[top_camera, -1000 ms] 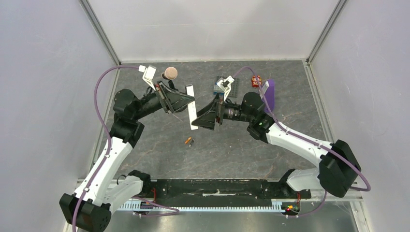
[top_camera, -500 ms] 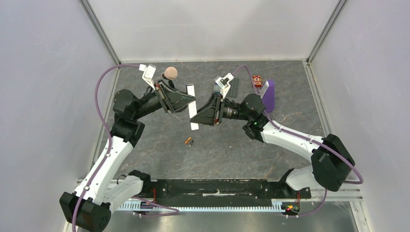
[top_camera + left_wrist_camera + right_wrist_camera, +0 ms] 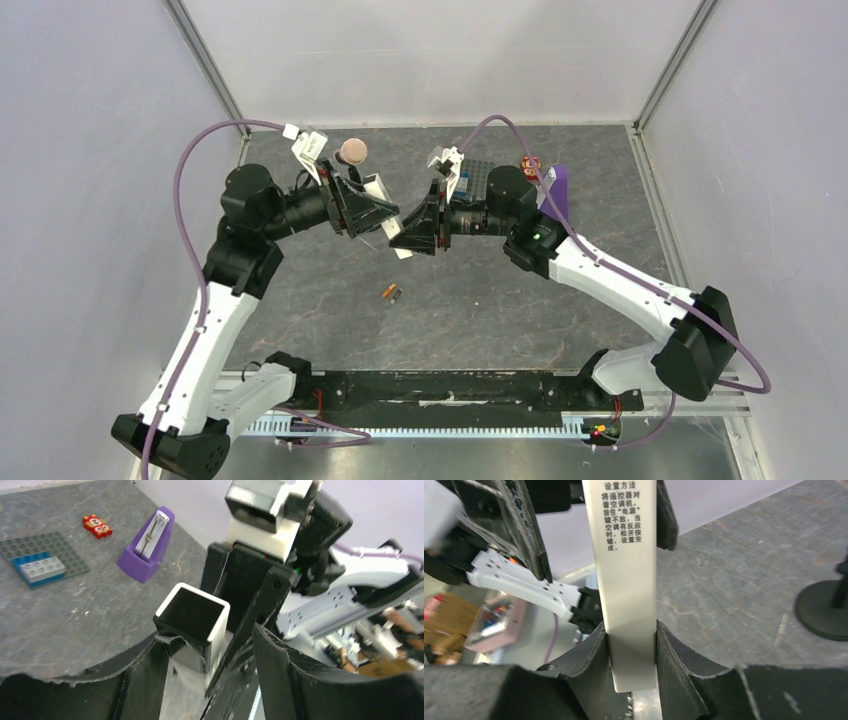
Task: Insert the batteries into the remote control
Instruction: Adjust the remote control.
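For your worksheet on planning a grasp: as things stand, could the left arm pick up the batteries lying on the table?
Probably not yet. The left gripper is letting go of the remote, which the right gripper clamps. The batteries lie in the open with nothing over them, so only the unfinished release stands in the way.

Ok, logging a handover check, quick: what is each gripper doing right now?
Left gripper: letting go of the slim white rectangular plastic remote control, at one end.
Right gripper: shut on the same remote's other end.
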Tool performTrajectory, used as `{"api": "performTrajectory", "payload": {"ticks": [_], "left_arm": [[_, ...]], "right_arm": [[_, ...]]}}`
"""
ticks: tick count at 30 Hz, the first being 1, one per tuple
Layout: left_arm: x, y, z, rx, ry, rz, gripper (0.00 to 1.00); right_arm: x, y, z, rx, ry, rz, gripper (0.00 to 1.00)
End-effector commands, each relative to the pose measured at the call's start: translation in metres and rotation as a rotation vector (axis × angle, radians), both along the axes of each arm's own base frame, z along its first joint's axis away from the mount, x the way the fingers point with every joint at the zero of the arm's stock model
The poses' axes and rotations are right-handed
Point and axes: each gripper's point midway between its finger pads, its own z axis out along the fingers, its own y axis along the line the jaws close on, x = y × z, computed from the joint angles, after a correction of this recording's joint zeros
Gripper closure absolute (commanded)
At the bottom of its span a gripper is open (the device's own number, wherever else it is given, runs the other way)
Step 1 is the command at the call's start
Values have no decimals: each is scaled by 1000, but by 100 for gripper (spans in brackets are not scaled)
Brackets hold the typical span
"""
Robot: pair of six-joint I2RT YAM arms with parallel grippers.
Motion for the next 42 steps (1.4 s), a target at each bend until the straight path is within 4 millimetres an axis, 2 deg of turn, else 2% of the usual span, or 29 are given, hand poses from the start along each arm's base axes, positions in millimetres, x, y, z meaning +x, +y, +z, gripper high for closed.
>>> {"api": "performTrajectory", "payload": {"ticks": [1, 4, 8, 12, 17, 26, 33, 38, 42], "left_arm": [[-37, 12, 4, 195, -153, -108, 34], [-52, 13, 7, 229, -200, -171, 32], [-66, 21, -2, 296, -240, -202, 30], [-79, 20, -3, 292, -275, -260, 30], [-75, 20, -12, 320, -252, -275, 30], [-79, 30, -23, 419, -256, -297, 30], [-82, 24, -18, 384, -324, -343, 31], [-86, 18, -11, 333, -361, -382, 34], [-89, 16, -12, 313, -343, -412, 39]], "right_arm": [[16, -25, -14, -206, -204, -60, 76], [-2, -30, -14, -248, -271, 54, 74], [-4, -42, -13, -301, -345, 56, 74], [-10, -47, -9, -322, -382, 95, 77], [-17, -49, 2, -291, -408, 114, 84], [-35, -52, 10, -264, -418, 192, 81], [-53, -44, 9, -244, -417, 269, 80], [-55, -35, 7, -247, -416, 282, 80], [-56, -33, 7, -246, -421, 290, 80]]}}
